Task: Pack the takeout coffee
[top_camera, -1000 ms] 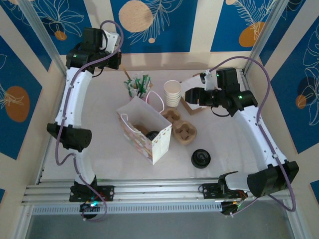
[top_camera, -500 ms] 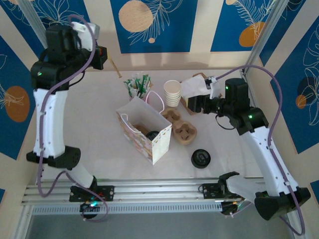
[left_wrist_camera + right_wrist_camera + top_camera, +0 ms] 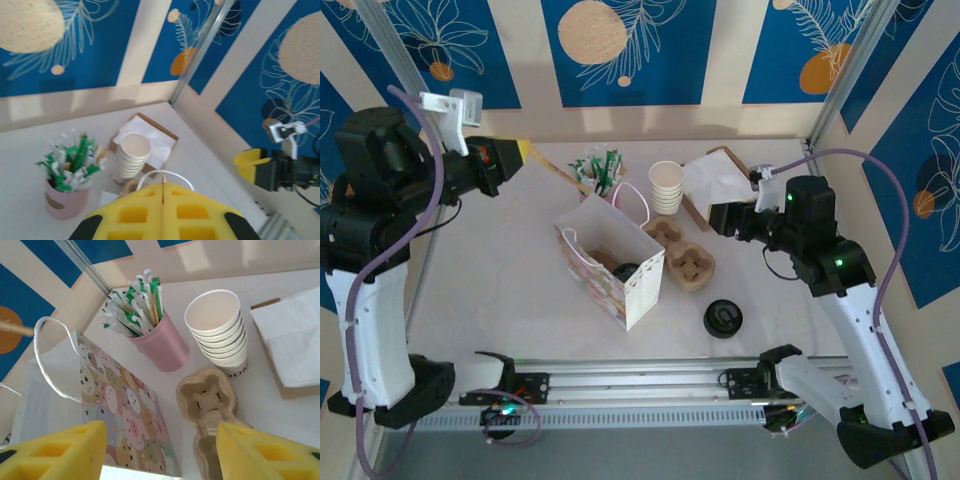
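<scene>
From where I sit, the packing looks very nearly done. The takeout coffee (image 3: 626, 270) seems to be down inside the patterned paper bag (image 3: 638, 292), which stands open and upright in the middle of the worktop (image 3: 520, 260). All I can make out of it from the overhead camera is a dark round shape low in the bag's mouth. I take that for its black lid, and the bag walls hide the cream cup body beneath it, so I cannot confirm it sits upright. Only the left hand carries anything. The left hand (image 3: 163, 192) has its yellow fingers pressed together on a thin wooden stick and hangs high over the far left corner, well apart from the bag. The right hand (image 3: 160, 429) has its fingers spread wide with nothing between them, and looks down on the bag's printed side and the cardboard carrier (image 3: 685, 262) just beside it. The loose black lid (image 3: 723, 318) lies flat on the worktop to the right of the bag, and the stack of lidless cups (image 3: 666, 187) stands behind it, neither part of the job. What is left, I judge, is putting the wooden stick into the bag.
</scene>
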{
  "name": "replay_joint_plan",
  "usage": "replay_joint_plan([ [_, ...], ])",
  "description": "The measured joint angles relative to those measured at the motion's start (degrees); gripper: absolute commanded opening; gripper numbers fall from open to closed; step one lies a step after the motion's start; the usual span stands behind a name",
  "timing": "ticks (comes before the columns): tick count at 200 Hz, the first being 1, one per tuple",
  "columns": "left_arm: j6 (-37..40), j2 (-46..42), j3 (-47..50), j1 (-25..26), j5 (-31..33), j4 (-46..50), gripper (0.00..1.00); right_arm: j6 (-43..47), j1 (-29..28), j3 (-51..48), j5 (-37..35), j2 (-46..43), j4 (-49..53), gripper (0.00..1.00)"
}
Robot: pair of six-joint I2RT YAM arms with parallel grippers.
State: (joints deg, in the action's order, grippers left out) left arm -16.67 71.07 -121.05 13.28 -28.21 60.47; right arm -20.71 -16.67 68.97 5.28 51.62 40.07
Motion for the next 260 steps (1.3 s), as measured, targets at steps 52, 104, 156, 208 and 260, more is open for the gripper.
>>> replay_joint_plan([
  [52,-4.2,-4.1,10.2,0.6,-3.8,-2.2,0.00,-3.4,0.0,-2.2,-3.7,-3.2,2.7,0.61],
  [104,-5.4,-4.2,19.8,3.6,-4.3,-3.3,0.00,-6.3,0.0,-5.8,-6.6,-6.8,4.5,0.61],
  [156,-4.7,0.1,24.3,9.8,-1.2,-5.5,0.13,-7.4,0.0,-6.2,-7.9,-8.6,6.4,0.64],
  [208,-1.9,4.8,24.2,12.5,3.1,-5.5,0.34,-6.5,0.0,-6.8,-10.9,-10.3,8.9,0.66],
  [260,-0.1,4.5,21.6,12.7,7.2,-5.1,0.49,-4.8,0.2,-6.8,-13.0,-10.3,9.7,0.67],
])
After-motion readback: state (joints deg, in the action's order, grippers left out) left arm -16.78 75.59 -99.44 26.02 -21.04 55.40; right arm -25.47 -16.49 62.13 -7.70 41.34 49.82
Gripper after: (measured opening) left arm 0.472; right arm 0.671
